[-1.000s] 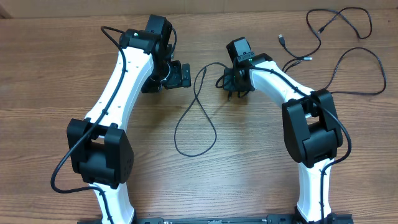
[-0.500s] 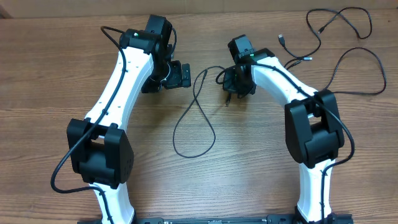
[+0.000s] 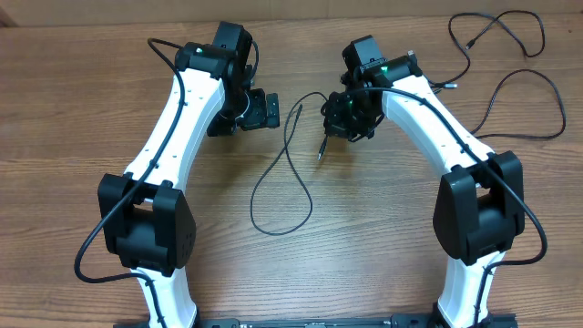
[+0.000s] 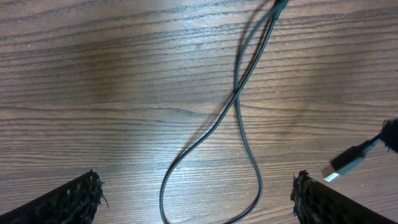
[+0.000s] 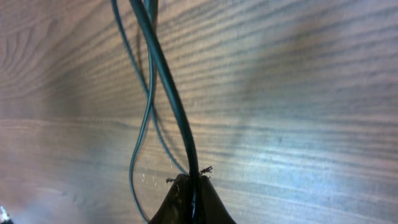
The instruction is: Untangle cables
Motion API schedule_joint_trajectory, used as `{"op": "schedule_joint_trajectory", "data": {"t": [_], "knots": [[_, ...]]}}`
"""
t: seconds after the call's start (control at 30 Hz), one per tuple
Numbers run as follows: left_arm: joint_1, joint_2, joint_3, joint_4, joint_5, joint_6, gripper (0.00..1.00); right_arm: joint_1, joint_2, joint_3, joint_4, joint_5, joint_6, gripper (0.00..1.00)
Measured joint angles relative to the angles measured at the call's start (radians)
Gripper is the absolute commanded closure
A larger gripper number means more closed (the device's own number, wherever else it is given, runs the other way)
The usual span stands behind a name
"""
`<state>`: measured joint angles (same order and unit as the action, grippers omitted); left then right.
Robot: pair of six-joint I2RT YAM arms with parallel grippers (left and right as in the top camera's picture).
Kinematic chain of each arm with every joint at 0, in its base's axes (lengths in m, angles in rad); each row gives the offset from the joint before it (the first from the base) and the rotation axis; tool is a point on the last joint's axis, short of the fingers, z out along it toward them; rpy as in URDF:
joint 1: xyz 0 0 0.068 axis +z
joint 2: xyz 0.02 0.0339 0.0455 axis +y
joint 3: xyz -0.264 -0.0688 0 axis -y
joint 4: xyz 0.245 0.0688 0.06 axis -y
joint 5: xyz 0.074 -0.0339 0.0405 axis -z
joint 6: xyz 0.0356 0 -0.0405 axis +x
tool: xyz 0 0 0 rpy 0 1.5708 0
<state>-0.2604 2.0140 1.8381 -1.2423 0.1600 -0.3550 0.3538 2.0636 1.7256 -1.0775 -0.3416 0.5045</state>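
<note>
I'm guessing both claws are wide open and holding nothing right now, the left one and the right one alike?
No. The right gripper is shut on a cable, as the right wrist view shows. The left gripper is indeed wide open and holding nothing.

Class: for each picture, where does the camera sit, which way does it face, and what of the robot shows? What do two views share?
Overhead: above the table, looking straight down; left arm, right arm and looped cable show.
Left wrist: on the left arm, facing down; open left gripper, fingertips at the bottom corners.
Right wrist: on the right arm, facing down; right gripper shut on the cable.
Shared: overhead and left wrist both show the cable's crossed loop.
</note>
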Motion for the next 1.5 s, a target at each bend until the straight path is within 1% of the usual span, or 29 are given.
{"op": "schedule_joint_trajectory", "data": {"t": [0.17,0.5,0.7,0.73,0.77,0.8,0.83,0.93,1.0,1.1,1.27,1.5], "knots": [[0.000,0.000,0.000,0.000,0.000,0.000,0.01,0.030,0.000,0.000,-0.017,-0.013,0.000,0.96],[0.000,0.000,0.000,0.000,0.000,0.000,0.00,0.154,0.000,-0.029,-0.015,0.011,0.002,0.96],[0.000,0.000,0.000,0.000,0.000,0.000,0.00,0.203,0.000,-0.040,-0.016,0.040,0.034,0.96],[0.000,0.000,0.000,0.000,0.000,0.000,0.00,0.203,0.000,-0.040,-0.017,0.042,0.035,0.89],[0.000,0.000,0.000,0.000,0.000,0.000,0.00,0.204,0.000,-0.040,-0.018,0.051,0.034,0.73],[0.000,0.000,0.000,0.000,0.000,0.000,0.00,0.204,0.000,-0.040,-0.018,0.055,0.042,0.67],[0.000,0.000,0.000,0.000,0.000,0.000,0.00,0.203,0.000,-0.040,-0.018,0.066,0.043,0.63],[0.000,0.000,0.000,0.000,0.000,0.000,0.00,0.193,0.000,-0.040,-0.017,0.123,0.040,0.57],[0.000,0.000,0.000,0.000,0.000,0.000,0.00,0.164,0.000,-0.042,-0.006,0.168,0.044,0.50],[0.000,0.000,0.000,0.000,0.000,0.000,0.00,0.120,0.000,-0.043,0.016,0.216,0.044,0.49],[0.000,0.000,0.000,0.000,0.000,0.000,0.00,0.040,0.002,-0.044,0.067,0.290,0.045,0.50],[0.000,0.000,0.000,0.000,0.000,0.000,0.00,0.039,0.015,-0.131,0.198,0.323,0.045,0.51]]}}
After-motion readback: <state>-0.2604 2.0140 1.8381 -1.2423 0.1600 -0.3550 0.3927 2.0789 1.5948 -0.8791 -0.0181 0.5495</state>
